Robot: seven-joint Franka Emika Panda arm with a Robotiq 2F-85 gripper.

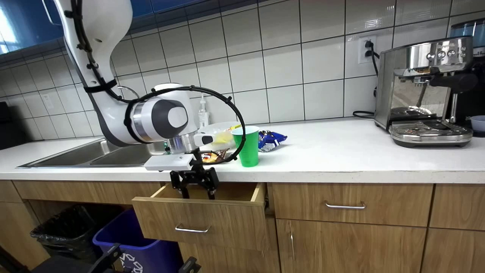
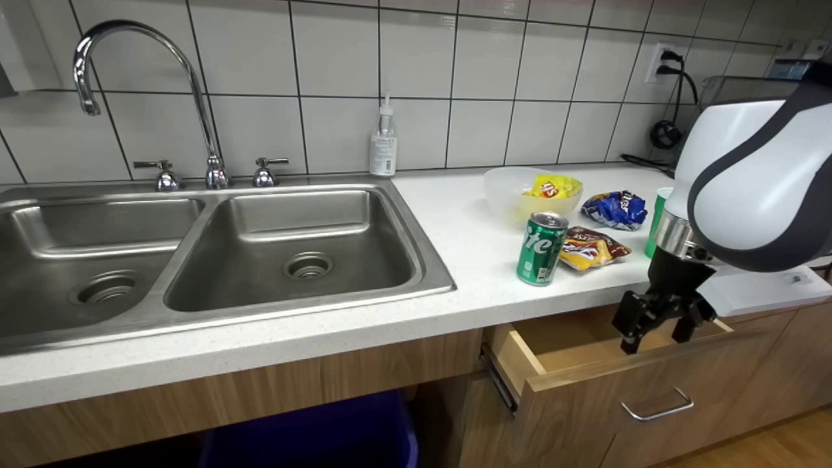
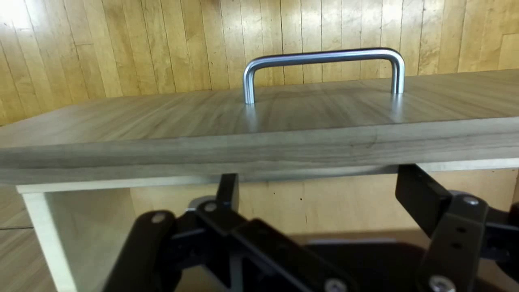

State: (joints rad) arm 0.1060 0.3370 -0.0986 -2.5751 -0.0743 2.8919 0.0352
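The step in hand appears to be positioning the jaws at the pulled-out drawer (image 1: pixel 201 223). Align the jaws squarely with the front panel (image 3: pixel 284 150), so that both fingertips (image 3: pixel 419 196) bear on it evenly if contact is intended. Direct any force along the runner (image 2: pixel 499 380), not down onto the panel's top edge; an angled load could make the drawer bind. Monitor the black cable (image 1: pixel 228 100): in an exterior view it loops in front of the green cup (image 1: pixel 251 151) and could catch it.

The drawer projects from below the counter (image 1: pixel 322 151). In both exterior views the jaws point downward at its opening, near the front panel. The wrist view places the fingertips just behind the panel's top edge, on the inner side. The metal handle (image 3: pixel 324 55) stands on the outer face, across the panel from the jaws. The jaws are spread wide, with nothing visible gripped between them. Whether the fingertips touch the panel, or reach below its top edge, cannot be determined.
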